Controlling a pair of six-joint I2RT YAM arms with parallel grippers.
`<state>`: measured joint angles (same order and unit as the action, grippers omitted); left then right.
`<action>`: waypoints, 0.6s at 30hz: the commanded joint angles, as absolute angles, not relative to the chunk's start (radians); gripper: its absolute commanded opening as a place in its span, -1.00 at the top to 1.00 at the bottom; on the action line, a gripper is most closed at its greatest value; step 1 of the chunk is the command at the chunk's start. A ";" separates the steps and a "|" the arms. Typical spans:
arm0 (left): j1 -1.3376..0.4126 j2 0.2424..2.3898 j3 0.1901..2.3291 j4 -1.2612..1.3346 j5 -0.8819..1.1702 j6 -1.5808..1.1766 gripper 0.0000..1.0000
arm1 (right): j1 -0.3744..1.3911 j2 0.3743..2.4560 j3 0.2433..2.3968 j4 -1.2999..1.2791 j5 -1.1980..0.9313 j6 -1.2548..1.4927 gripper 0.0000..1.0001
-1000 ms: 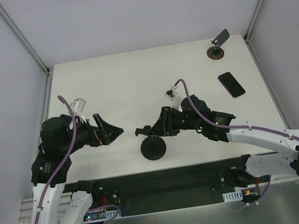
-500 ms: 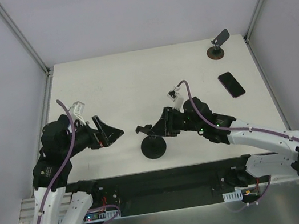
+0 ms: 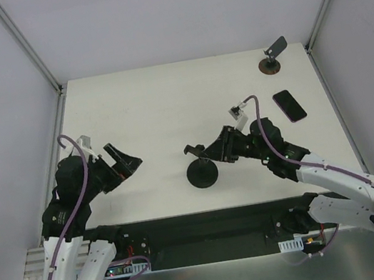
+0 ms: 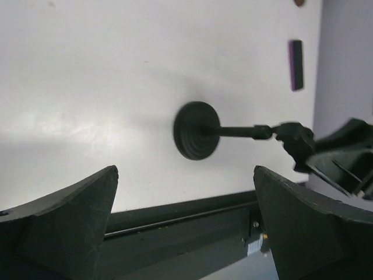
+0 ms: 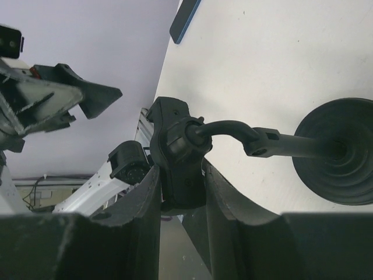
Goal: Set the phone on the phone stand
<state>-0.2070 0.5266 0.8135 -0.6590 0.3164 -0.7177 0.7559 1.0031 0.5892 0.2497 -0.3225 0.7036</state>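
One all-black phone stand [image 3: 202, 173] is near the front edge of the table [image 3: 153, 110]. Its stem is leaning toward the right gripper [image 5: 179, 178], which is clamping the small head between both fingers; whether the disc base is lying flat on the table is unclear. The phone [image 5: 185, 18], showing in all three views, is lying flat by a table edge, well apart from the stand. The left gripper [image 3: 125, 159] is hovering wide open, holding nothing. Far right, the red-rimmed phone [image 3: 289, 105] is lying near a brown-based stand [image 3: 272, 59].

white table [image 3: 137, 105]: phone stand [image 3: 204, 175] near front (unclear whether its base is lying flat), pink-rimmed phone [image 3: 290, 106] right, brown-based stand [image 3: 271, 60] far-right corner
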 commanded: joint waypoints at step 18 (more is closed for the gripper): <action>0.362 1.532 1.359 -0.640 0.092 -0.232 -0.98 | 0.640 0.888 0.610 0.219 -0.616 0.531 0.98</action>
